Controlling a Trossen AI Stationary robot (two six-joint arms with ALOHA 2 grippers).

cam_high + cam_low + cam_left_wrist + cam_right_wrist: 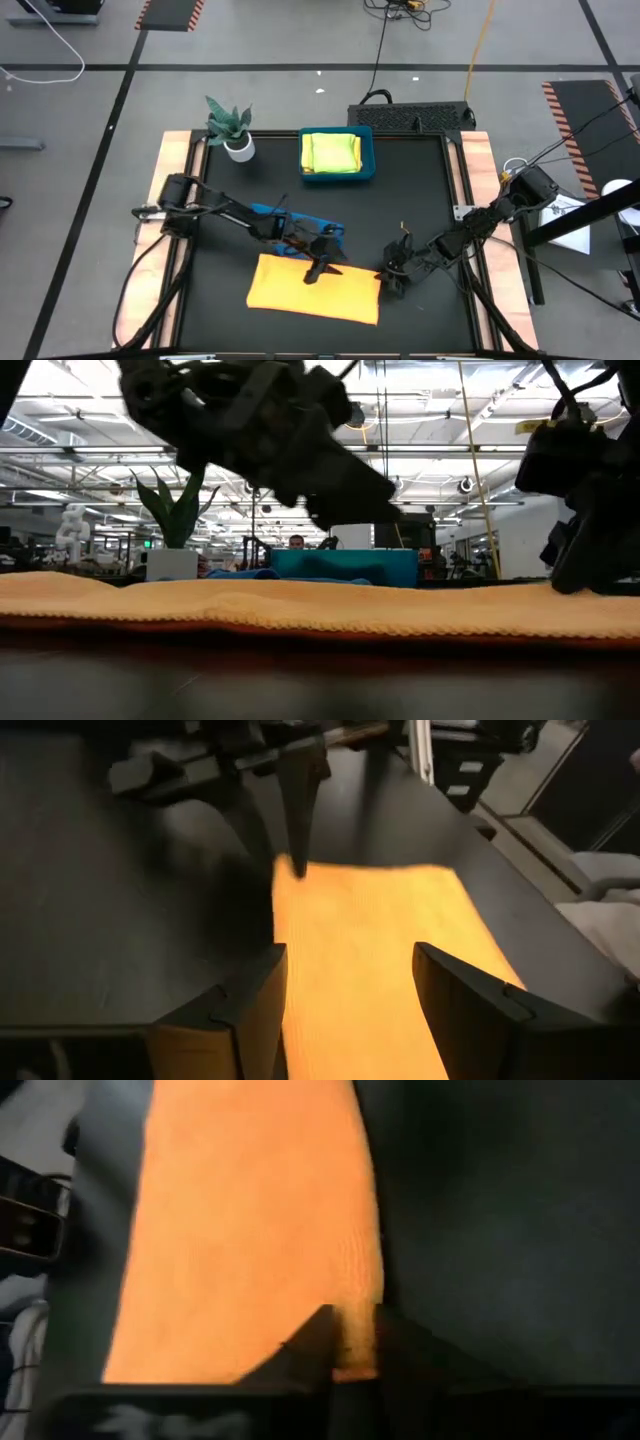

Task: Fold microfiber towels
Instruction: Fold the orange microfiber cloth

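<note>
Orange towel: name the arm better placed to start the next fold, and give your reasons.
Probably the right. The right gripper is shut on the orange towel at its right edge, ready to lift. The left gripper hangs open above the towel's middle, gripping nothing.

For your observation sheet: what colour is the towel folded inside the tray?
Yellow; the towel in the teal tray shows best in the high view.

Two dark, near-black jointed arms are seen, built of slim links and bulkier joint housings; black cables are looped from each base; the left gripper (348, 1010) is formed of two broad, angular, matte-black fingers (478, 1005) with stepped edges.
</note>
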